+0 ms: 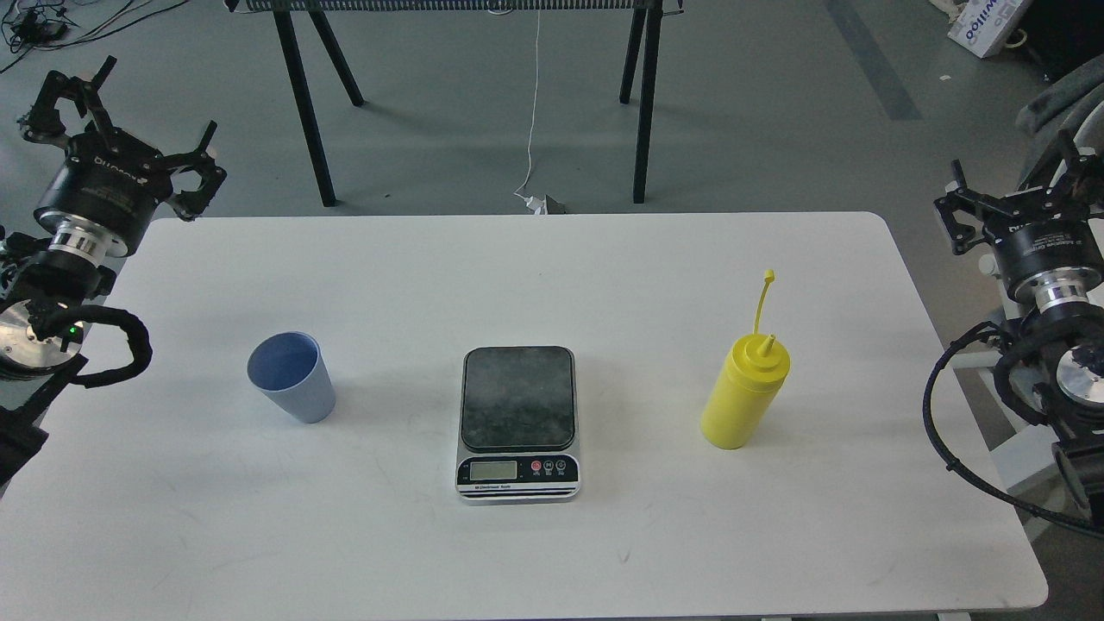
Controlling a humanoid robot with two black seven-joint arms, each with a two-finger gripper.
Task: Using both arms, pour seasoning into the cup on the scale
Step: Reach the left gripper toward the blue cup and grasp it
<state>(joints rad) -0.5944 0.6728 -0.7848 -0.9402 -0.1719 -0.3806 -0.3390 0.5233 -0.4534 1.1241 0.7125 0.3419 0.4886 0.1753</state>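
the white bench (604, 285) carried three things set in a row across its middle. the scale (518, 422) sat at the centre, its dark grey platform bare, its silver front strip with the small display and round buttons facing the near edge. the cup (291, 377), light blue and ribbed, stood upright on the bench well to the left of the scale, not on the platform; its mouth was open and nothing could be seen inside it. the seasoning (744, 390), a tall yellow squeeze bottle, stood upright well to the right of the scale, its cone nozzle uncovered and the thin cap strap rising above it with the cap at the tip.

the left tool (121, 129) hung off the bench's far left corner, above the floor, well apart from the cup; its black fingers were spread wide with nothing between them. the right tool (1018, 194) hung beyond the bench's right edge, well apart from the bottle; its fingers also stood apart, gripping nothing, though partly lost against a dark background. both arms came in from the sides with silver wrist rings and looped black cables.

behind the bench, black stand legs (310, 112) rested on the grey floor, and a white cable (533, 129) ran down to it.
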